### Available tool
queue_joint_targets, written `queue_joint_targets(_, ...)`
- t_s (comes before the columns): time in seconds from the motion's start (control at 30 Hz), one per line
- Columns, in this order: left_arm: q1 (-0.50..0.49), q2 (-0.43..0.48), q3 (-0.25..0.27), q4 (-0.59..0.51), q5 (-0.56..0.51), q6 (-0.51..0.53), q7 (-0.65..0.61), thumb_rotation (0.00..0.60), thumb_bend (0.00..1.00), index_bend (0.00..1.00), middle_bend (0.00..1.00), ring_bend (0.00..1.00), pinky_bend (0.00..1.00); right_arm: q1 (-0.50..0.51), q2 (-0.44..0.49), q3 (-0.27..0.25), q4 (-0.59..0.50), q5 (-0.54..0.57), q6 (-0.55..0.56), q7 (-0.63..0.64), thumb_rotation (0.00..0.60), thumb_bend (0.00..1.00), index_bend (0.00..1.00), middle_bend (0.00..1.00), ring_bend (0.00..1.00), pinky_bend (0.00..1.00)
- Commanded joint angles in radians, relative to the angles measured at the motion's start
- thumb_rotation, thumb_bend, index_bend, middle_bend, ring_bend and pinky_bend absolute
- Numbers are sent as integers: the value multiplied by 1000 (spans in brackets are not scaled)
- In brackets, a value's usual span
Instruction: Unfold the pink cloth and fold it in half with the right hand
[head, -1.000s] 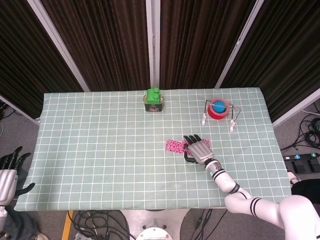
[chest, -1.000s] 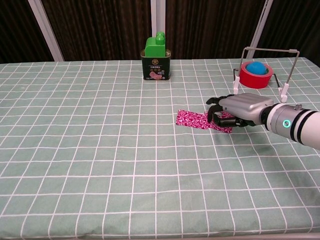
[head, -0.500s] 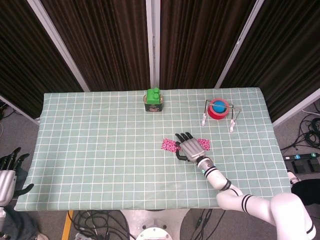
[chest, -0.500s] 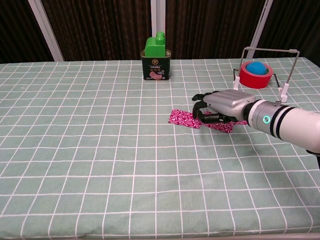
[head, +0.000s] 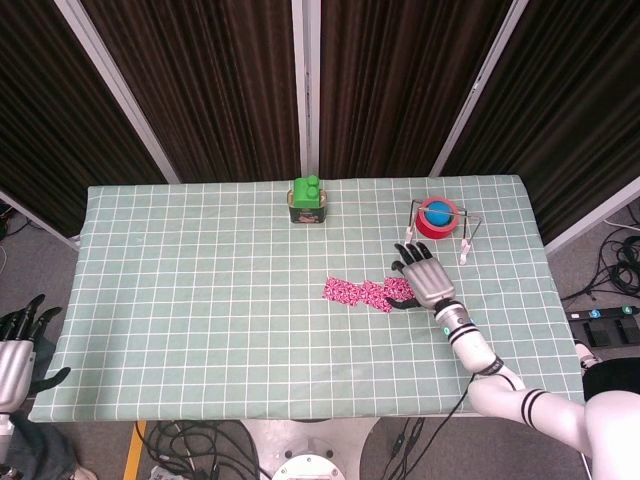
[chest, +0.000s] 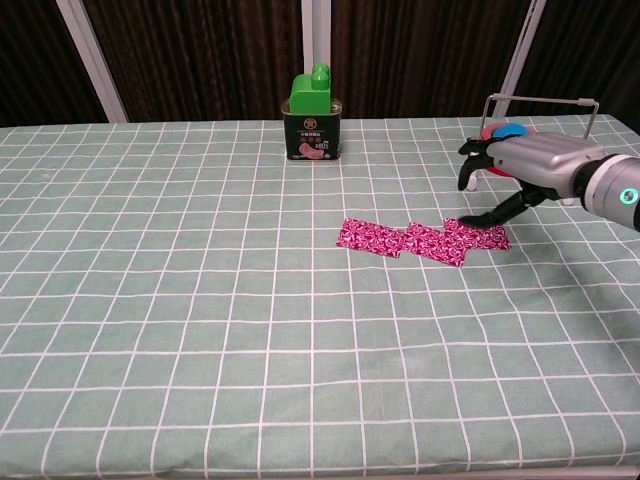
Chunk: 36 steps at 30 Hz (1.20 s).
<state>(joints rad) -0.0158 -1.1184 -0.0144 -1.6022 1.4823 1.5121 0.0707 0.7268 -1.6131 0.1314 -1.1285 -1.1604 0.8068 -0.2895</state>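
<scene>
Cloth first: the pink cloth (head: 368, 292) lies on the counter (head: 200, 330) as a long flat strip, its near end just under and to the left of the right hand (head: 424, 279), the rest stretching away from the hand toward the counter's middle. The right hand hovers above that end with fingers spread; the thumb reaches down to the cloth's edge, and in the chest view it seems to touch the corner (I cannot tell whether anything is truly pinched, and it looks like it holds nothing). Judging by the flat strip, the unfolding looks done or nearly so; the fold in half is not yet made. Beyond the hand stands a red tape roll (head: 436, 219) in a wire stand. The left hand (head: 18, 340) hangs off the counter's left side, holding nothing.
</scene>
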Motion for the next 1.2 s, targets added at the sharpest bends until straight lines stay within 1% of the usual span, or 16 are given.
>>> queue_joint_targets(0.03, 1, 2, 1, -5, 2, 3, 4, 600, 122, 219, 144, 146, 152, -6, 5, -9, 6, 2, -1, -12, 487, 66, 294, 38, 0, 0)
queue_joint_targets(0.17, 5, 6, 3, -13, 2, 6, 10, 600, 123, 219, 144, 146, 152, -9, -16, -15, 46, 10, -8, -18, 525, 65, 302, 39, 0, 0)
queue_joint_targets(0.43, 3, 7, 3, -22, -3, -2, 20, 600, 123, 219, 144, 146, 152, 3, -92, -4, 163, 19, -43, 19, 537, 64, 316, 40, 0, 0)
queue_joint_targets(0.73, -1, 7, 0, -18, -8, -9, 18, 600, 123, 219, 144, 146, 152, 23, -158, 19, 237, 33, -68, 33, 540, 64, 336, 46, 0, 0)
queue_joint_targets(1.07, 4, 7, 1, -12, -13, -7, 10, 600, 123, 219, 144, 146, 152, 21, -176, 23, 263, 41, -82, 24, 541, 66, 339, 46, 0, 0)
queue_joint_targets(1.2, 3, 5, 2, -9, -9, -8, 8, 600, 122, 219, 144, 146, 152, 22, -178, 28, 269, 48, -89, 22, 542, 64, 359, 50, 0, 0)
